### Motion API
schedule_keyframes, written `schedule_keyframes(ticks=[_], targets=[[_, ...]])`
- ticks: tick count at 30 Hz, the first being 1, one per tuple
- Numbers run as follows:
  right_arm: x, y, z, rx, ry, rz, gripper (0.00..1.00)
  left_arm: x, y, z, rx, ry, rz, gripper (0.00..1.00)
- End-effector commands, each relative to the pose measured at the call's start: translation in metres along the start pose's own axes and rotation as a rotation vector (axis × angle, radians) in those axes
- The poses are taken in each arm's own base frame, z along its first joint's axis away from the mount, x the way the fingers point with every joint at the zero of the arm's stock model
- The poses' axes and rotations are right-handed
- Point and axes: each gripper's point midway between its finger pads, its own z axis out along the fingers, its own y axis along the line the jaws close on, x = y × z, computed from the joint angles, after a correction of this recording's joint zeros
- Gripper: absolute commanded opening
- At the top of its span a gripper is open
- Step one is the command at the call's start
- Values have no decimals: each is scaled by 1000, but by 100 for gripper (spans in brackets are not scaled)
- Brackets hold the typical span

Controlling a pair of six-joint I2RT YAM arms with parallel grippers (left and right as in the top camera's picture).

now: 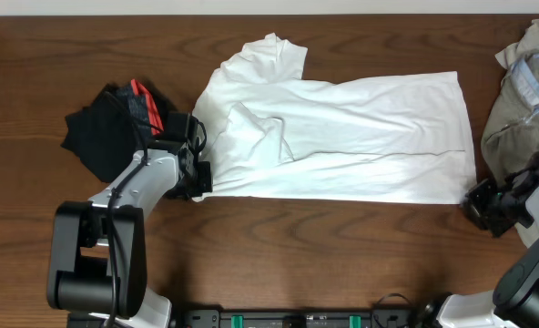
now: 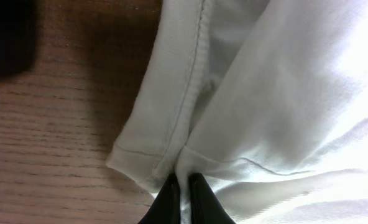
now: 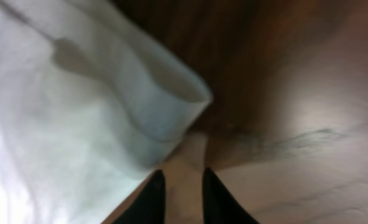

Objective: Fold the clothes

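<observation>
The white T-shirt (image 1: 342, 137) lies spread across the middle of the table, with one sleeve folded over its body. My left gripper (image 1: 199, 175) is at the shirt's lower left corner. In the left wrist view its jaws (image 2: 184, 182) are shut on a pinch of the white shirt's (image 2: 265, 93) hem. My right gripper (image 1: 477, 202) sits just off the shirt's lower right corner. In the right wrist view its jaws (image 3: 179, 177) are open with bare wood between them, and the shirt's corner (image 3: 109, 106) lies just ahead, not touching.
A black garment with a red-and-grey band (image 1: 115, 126) lies crumpled at the left, close behind my left arm. A khaki-beige garment (image 1: 523, 96) is heaped at the right edge, behind my right arm. The wooden table (image 1: 342, 255) shows in front of the shirt.
</observation>
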Motion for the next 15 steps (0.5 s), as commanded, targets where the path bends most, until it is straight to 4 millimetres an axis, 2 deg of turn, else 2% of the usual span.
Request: schedule_keyframes(ticks=[1,5,6,8,9,13,15], targets=[[-12,-8,-7,54,-56,14,26,13,13,12,-49,51,-19,6],[-16,-5,-7,38,-74,65,29,14,13,12,-49,51,-19,6],[-15,1,-7,4,-65,70,26,14,13,12,-49,51,-19,6],[-9,19,-8,-97,-27,56,7,14,13,12,-49,51,-19,6],[-7,29,-9,-154,-9,33,3,14,13,12,-49,52,-19,6],[1,64,-23,-354,46,-70,1,15,13,12,-50,56,-19,6],[3,75,-32,-408,65,-87,1,15,13,12,-50,56,-19,6]])
